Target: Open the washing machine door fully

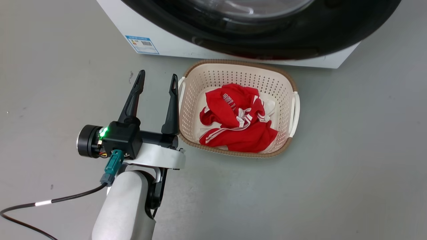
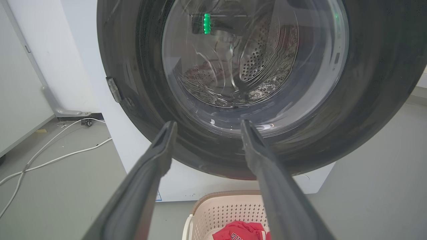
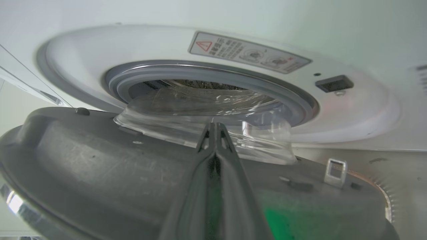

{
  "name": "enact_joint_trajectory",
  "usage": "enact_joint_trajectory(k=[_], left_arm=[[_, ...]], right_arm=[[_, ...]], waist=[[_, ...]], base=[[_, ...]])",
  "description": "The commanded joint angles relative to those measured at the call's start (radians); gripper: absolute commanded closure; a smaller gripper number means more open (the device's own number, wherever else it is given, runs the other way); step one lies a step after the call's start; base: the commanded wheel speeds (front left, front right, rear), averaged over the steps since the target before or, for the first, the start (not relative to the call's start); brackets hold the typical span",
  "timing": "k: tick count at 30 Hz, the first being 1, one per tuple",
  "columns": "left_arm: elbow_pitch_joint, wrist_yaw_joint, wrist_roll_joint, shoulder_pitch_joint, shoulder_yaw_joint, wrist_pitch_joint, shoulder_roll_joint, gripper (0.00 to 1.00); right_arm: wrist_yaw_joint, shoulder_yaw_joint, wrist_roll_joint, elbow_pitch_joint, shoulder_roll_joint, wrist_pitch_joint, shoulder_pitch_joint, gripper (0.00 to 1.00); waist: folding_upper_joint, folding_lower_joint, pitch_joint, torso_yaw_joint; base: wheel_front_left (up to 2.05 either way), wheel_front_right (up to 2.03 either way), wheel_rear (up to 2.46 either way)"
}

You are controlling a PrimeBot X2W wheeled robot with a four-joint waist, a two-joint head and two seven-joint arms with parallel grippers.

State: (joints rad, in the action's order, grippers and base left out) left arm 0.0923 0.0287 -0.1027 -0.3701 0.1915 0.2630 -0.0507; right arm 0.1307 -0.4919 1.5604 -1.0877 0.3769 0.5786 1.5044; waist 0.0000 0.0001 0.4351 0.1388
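Door: the washing machine door (image 1: 300, 36), a large round glossy black disc with a bulging clear glass centre, is seen ajar on the big white front-loading washing machine (image 1: 173, 43). Its grey inner face (image 3: 100, 166) is tilted off the grey rubber gasket (image 3: 213, 71).
Right arm: the long dark fingers of the right gripper (image 3: 213, 126) are pressed together, laid over the door's inner face, tips just beside the glass bowl (image 3: 200, 113).
Left arm: the fingers of the left gripper (image 1: 158, 74) are spread apart, pointed at the door's outer face.
Floor: a cream perforated plastic basket (image 1: 240, 61) is set before the machine, with a crumpled red garment (image 1: 238, 123) inside.
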Motion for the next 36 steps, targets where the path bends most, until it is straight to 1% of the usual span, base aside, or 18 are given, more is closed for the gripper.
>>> enact_joint_trajectory(k=[1,7,15,24,26,36], left_arm=[[0.003,0.007,-0.004,0.0,0.003,0.003,0.001,0.0],[0.016,0.005,-0.009,0.022,0.001,0.003,0.001,0.0],[0.04,-0.009,-0.008,0.06,-0.01,0.003,0.001,0.0],[0.066,-0.035,0.001,0.141,-0.024,0.003,0.001,0.0],[0.068,-0.038,0.002,0.147,-0.026,0.003,0.001,0.0],[0.084,-0.053,-0.001,0.189,-0.025,0.003,0.001,0.0]], right_arm=[[0.0,-0.005,0.007,0.015,-0.005,0.019,-0.034,1.0],[0.0,0.0,0.041,0.086,-0.007,0.082,-0.131,1.0],[0.0,-0.005,0.093,0.187,-0.046,0.156,-0.28,1.0],[0.0,-0.045,0.131,0.323,-0.116,0.206,-0.459,1.0],[0.0,-0.05,0.134,0.337,-0.122,0.21,-0.477,1.0],[0.0,-0.104,0.184,0.454,-0.198,0.227,-0.609,1.0]], waist=[[0.0,-0.0001,-0.012,-0.003],[0.0,-0.0001,-0.06,-0.016],[0.0,-0.0001,-0.153,-0.039],[0.0,-0.0001,-0.26,-0.055],[0.0,-0.0001,-0.268,-0.055],[0.0,-0.0001,-0.33,-0.052]], base=[[0.0,0.0,0.0],[0.0,0.0,0.0],[0.0,0.0,0.0],[0.0,0.0,0.0],[0.0,0.0,0.0],[0.0,0.0,0.0]])
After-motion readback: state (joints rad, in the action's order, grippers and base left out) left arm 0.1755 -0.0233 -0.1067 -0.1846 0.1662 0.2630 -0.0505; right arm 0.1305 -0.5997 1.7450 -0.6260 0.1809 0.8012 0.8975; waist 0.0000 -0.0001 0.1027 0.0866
